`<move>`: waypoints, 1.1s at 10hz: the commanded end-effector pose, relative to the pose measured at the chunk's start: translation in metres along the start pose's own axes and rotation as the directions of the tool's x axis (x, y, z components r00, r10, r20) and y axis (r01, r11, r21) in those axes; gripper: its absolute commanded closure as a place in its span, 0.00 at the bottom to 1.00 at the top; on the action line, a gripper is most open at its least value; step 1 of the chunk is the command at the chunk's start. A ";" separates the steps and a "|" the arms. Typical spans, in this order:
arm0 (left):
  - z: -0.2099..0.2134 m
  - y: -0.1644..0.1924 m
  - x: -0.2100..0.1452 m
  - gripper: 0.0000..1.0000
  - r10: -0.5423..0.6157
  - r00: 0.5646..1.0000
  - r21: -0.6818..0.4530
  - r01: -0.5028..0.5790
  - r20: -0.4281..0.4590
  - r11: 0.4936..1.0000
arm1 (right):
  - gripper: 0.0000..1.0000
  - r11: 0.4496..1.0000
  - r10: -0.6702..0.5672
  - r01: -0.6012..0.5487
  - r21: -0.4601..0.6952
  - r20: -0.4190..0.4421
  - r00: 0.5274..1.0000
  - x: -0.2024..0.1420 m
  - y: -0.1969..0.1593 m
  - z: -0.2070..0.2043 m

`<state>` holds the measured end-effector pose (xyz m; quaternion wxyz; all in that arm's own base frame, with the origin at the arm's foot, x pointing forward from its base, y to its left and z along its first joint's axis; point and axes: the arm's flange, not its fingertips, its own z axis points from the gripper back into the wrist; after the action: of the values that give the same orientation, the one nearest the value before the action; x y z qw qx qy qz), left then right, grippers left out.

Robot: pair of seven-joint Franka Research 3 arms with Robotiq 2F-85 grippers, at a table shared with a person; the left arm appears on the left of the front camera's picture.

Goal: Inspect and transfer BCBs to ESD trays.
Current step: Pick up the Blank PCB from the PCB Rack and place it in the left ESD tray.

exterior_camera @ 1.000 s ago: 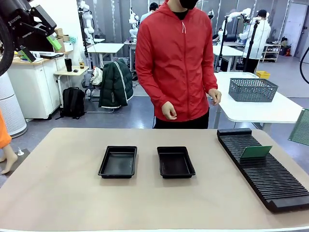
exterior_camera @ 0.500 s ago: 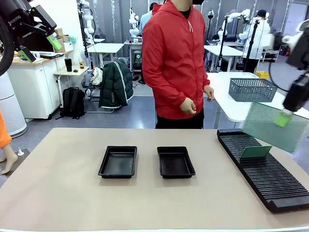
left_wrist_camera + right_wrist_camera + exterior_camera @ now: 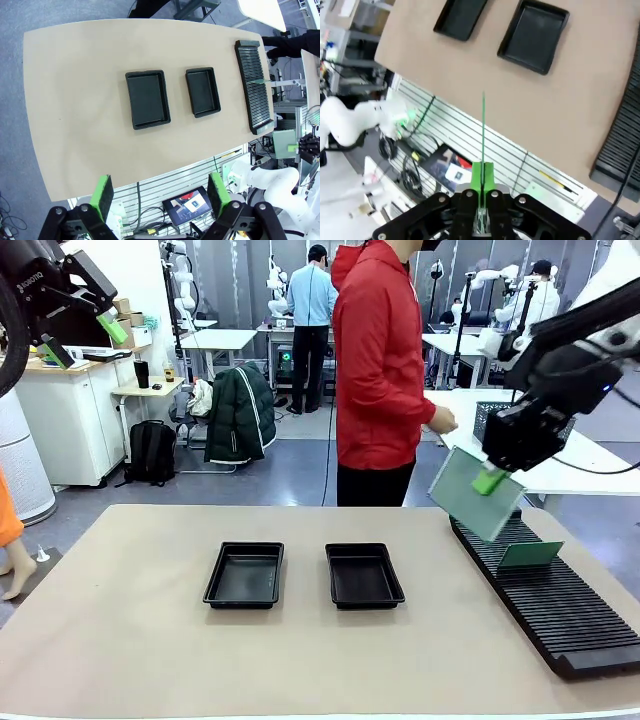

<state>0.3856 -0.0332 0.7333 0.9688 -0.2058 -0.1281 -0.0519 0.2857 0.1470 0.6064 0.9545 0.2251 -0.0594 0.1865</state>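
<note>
My right gripper is shut on a pale green BCB, held tilted in the air above the far end of the slotted rack. In the right wrist view that BCB shows edge-on between the shut fingers. A second BCB stands in the rack. Two ESD trays, the left tray and the right tray, lie side by side mid-table with bare floors. My left gripper hangs high at the far left, open with nothing in it, looking down on the trays.
A person in a red jacket stands at the far edge, turned sideways, one hand near my right arm. A grey mesh basket sits on a white table behind. The beige table is bare around the trays.
My right arm has swung in from the right, carrying the BCB leftward and over the rack's far end. The person has turned sideways and stepped right. The left arm has not moved.
</note>
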 end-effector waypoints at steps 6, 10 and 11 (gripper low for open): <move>0.000 0.001 0.000 0.00 0.000 1.000 0.000 0.000 0.002 1.000 | 0.97 0.940 -0.261 0.223 0.260 0.122 0.958 0.080 -0.010 -0.137; 0.000 0.001 0.000 0.00 0.000 1.000 0.000 0.000 0.002 1.000 | 0.97 0.888 -0.373 0.331 0.320 0.077 0.925 0.120 0.018 -0.213; 0.000 0.001 0.000 0.00 0.000 1.000 0.000 0.000 0.002 1.000 | 0.97 0.873 -0.389 0.338 0.350 0.085 0.917 0.127 0.027 -0.226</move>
<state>0.3856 -0.0334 0.7334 0.9688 -0.2057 -0.1282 -0.0521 0.3917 0.2961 0.4463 0.9208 0.3870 -0.0481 0.0103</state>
